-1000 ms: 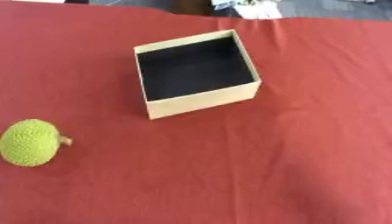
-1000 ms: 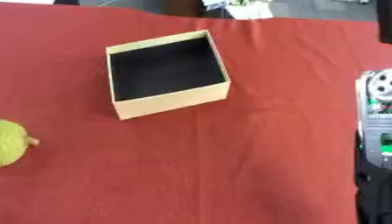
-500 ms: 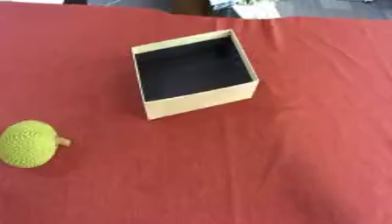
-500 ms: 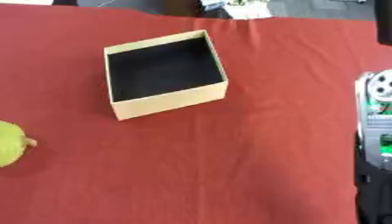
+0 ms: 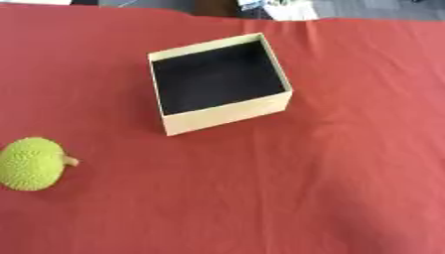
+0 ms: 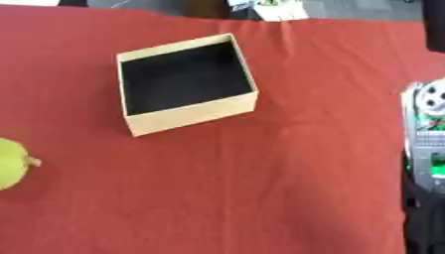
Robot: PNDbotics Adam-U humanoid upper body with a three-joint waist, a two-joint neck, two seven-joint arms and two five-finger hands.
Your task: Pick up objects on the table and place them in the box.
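Where the right hand shows: at the 3 to 4 o'clock edge of the right eye view only, a silver and black mass with a round silver joint at its top and dark bulk below, cut off by the picture's border.
Hand state: it cannot be told whether the hand is spread or clenched; too little of it is inside the picture.
Hand contact: it lies over the red cloth at the table's right side, apart from both of the task's things; no grasp on either of them shows.
Fruit: a round, yellow-green, bumpy fruit at 8 to 9 o'clock on the cloth, its short tan stub pointing toward 3 o'clock; the right eye view cuts it at the left border.
Fruit relative to the hand: at about 9 o'clock of the hand, well apart, with the whole width of the cloth between them.
Box: an open-topped box with pale tan walls and a black inside, standing at 11 to 12 o'clock of the table's middle, turned askew so that one corner points toward 1 o'clock.
Box relative to the hand: at about 10 o'clock of the hand, apart from it.
Fruit relative to the box: at 7 to 8 o'clock of the box, outside it and not touching.
Cloth: red, with soft creases running down from the box's near wall.
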